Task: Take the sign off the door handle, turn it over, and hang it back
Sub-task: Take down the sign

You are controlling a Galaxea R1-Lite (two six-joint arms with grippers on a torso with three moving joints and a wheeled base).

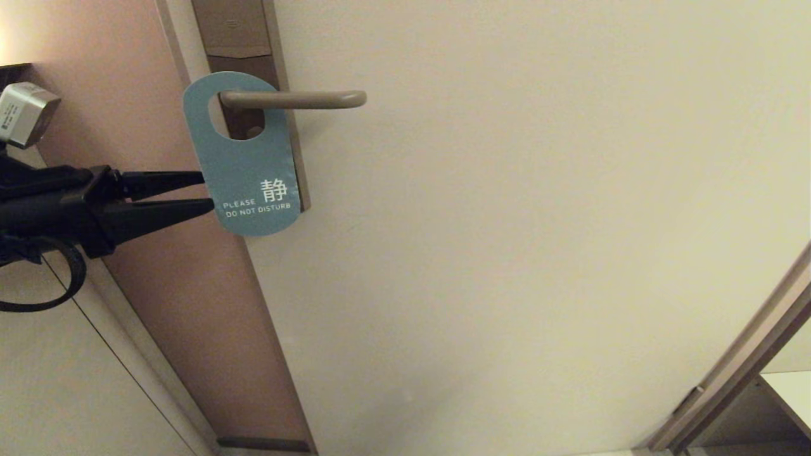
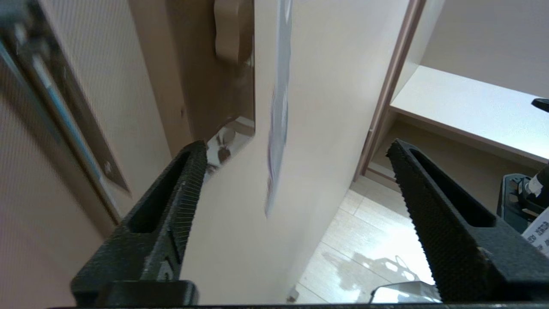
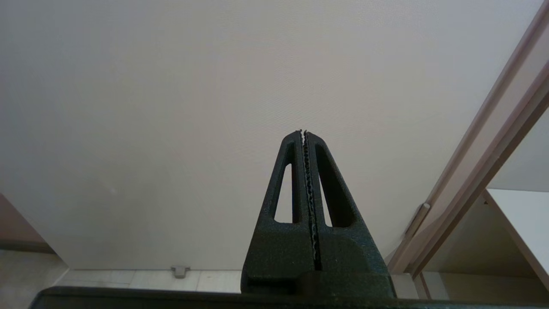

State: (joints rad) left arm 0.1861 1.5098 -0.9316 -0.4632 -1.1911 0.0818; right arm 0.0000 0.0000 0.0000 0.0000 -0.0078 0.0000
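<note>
The sign (image 1: 250,171) hangs by its oval hole on the door handle (image 1: 298,99), teal face outward, reading "PLEASE DO NOT DISTURB". My left gripper (image 1: 208,190) reaches in level from the left, open, its two fingertips at the sign's lower left edge. In the left wrist view the sign (image 2: 279,107) shows edge-on and blurred in the wide gap of the left gripper (image 2: 297,145), with neither finger pressing on it. The handle (image 2: 229,30) sits beyond, against its brown plate. My right gripper (image 3: 303,132) is shut on nothing, pointing at the bare door, outside the head view.
The pale door (image 1: 507,253) fills the view, with the brown handle plate (image 1: 234,31) at its left edge. A pinkish wall strip (image 1: 127,126) is left of it. A door frame and a white shelf (image 1: 785,392) lie to the right. Tiled floor (image 2: 364,240) is below.
</note>
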